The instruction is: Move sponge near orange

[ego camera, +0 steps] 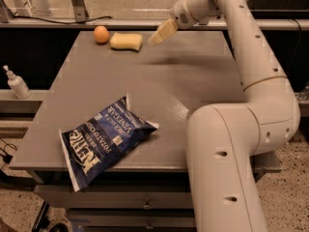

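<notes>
The pale yellow sponge (126,41) lies flat on the grey table (193,91) near its far edge. The orange (101,34) sits just left of it, with a narrow gap between them. My gripper (161,33) hangs above the table a short way right of the sponge and is apart from it. It holds nothing. Its shadow falls on the table to the right of the sponge.
A blue chip bag (104,140) lies at the table's front left, partly over the edge. A white pump bottle (16,82) stands on a lower shelf at the left. My arm's large white links (227,168) fill the right foreground.
</notes>
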Robot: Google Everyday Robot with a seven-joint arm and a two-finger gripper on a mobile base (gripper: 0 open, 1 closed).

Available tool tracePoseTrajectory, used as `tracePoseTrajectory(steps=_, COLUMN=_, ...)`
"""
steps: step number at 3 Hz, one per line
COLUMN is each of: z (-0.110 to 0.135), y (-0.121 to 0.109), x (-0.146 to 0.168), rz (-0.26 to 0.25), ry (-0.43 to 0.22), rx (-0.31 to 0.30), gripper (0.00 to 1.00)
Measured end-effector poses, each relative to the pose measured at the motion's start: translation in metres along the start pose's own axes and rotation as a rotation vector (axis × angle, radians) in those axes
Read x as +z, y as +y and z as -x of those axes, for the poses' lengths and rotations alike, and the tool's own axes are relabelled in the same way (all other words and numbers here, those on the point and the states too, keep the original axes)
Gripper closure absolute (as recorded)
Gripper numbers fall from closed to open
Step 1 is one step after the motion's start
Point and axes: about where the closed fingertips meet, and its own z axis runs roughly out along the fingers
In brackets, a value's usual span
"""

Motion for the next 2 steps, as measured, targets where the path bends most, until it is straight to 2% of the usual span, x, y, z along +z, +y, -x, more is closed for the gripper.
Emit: tracePoseTrajectory(steps=2, z=-0.034, y=0.002, x=-0.099, rz=0.046, ry=-0.146, rx=0.107, gripper=0.0)
